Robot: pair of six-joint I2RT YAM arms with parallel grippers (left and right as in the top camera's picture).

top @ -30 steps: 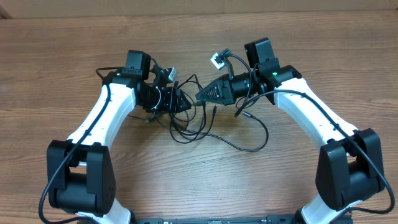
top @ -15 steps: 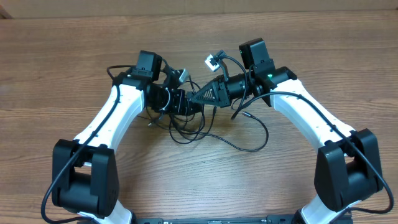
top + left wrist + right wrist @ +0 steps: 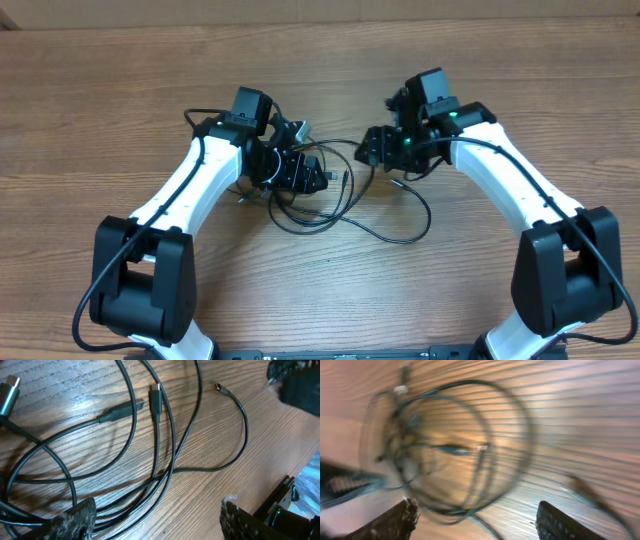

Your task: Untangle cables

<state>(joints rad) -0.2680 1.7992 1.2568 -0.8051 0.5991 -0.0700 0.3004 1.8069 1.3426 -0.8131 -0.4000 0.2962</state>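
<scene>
The cables (image 3: pixel 322 214) lie in loose black loops on the wooden table, between the two arms. My left gripper (image 3: pixel 322 178) hangs open over the top of the loops. In the left wrist view several strands (image 3: pixel 165 455) run across the wood, with a small plug end (image 3: pixel 155 396). They pass close by the left finger (image 3: pixel 75 521) of the left gripper (image 3: pixel 157 525), and nothing is pinched. My right gripper (image 3: pixel 368 150) stands open just right of the loops. Its wrist view is blurred and shows the cables (image 3: pixel 465 445) ahead of the open right gripper (image 3: pixel 477 520), which holds nothing.
One strand trails off to the right in a wide curve (image 3: pixel 425 215) below the right arm. A silver USB plug (image 3: pixel 7 395) lies at the left edge of the left wrist view. Bare wooden table (image 3: pixel 500 60) surrounds the tangle.
My right gripper was shut and reaching left into the tangle; it has opened and pulled back to the right. The left arm has shifted right and its jaws have widened.
</scene>
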